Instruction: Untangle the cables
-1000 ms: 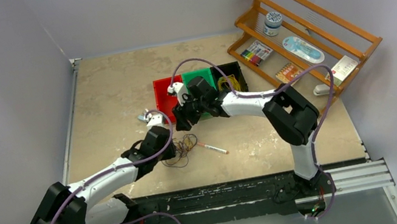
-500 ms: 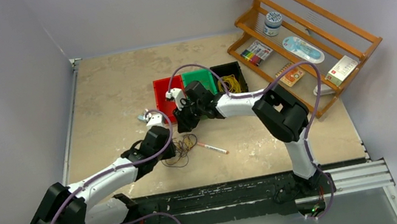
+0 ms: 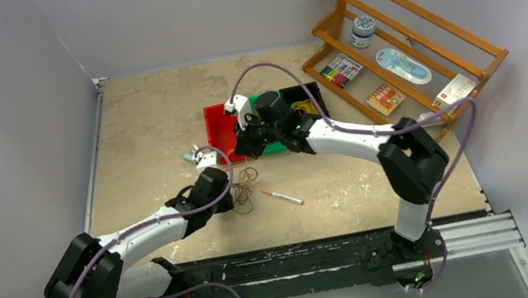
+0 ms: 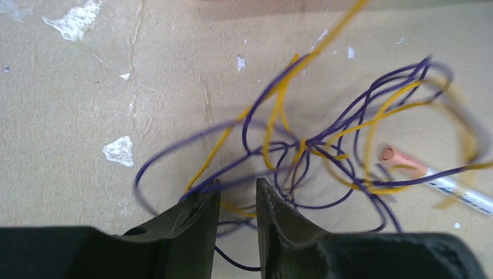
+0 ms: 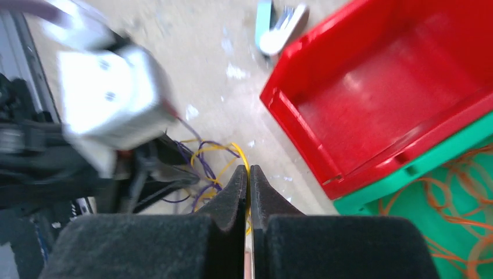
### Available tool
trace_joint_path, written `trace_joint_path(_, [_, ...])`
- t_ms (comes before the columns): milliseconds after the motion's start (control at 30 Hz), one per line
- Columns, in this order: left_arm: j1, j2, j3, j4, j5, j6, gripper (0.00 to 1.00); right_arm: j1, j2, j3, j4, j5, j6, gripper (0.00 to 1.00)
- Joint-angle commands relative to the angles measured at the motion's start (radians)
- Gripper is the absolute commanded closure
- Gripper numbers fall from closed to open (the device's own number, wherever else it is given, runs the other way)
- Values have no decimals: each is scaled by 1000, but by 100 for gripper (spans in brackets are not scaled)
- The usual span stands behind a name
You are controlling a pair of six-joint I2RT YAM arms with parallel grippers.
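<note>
Your right claw (image 5: 249, 172) is pressed fully together at the lower middle of the right wrist view. A yellow strand (image 5: 242, 158) runs from the tangle straight into the seam between the pads, so you have that strand pinched.

Your left claw (image 4: 235, 187) sits at the bottom centre of the left wrist view with its fingers a narrow gap apart. Purple and yellow strands cross that gap, and bare table shows between the tips, so nothing is clamped there.

The cables (image 4: 302, 145) lie in loose purple and yellow loops on the beige table (image 4: 70, 87), filling the middle and right of that view. In the overhead view the tangle sits just left of centre, right beside the left claw.

A pen (image 4: 410, 165) with a pinkish cap lies at the tangle's right edge, under some loops. The red bin (image 5: 290, 125) fills the upper right of the right wrist view. The green bin (image 5: 430, 160) touches it below and holds orange wire loops (image 5: 459, 197).
</note>
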Motion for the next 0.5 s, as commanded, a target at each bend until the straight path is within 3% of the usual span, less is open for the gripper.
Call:
trace_joint_path(0, [2, 71, 30, 37, -36, -16, 72, 2, -131, 18, 40, 56, 28, 100])
trace_joint_path(267, [3, 145, 50, 51, -84, -48, 76, -7, -249, 54, -6, 86, 48, 100])
trace_joint_path(467, [2, 177, 13, 119, -87, -93, 77, -27, -355, 46, -25, 202, 70, 100])
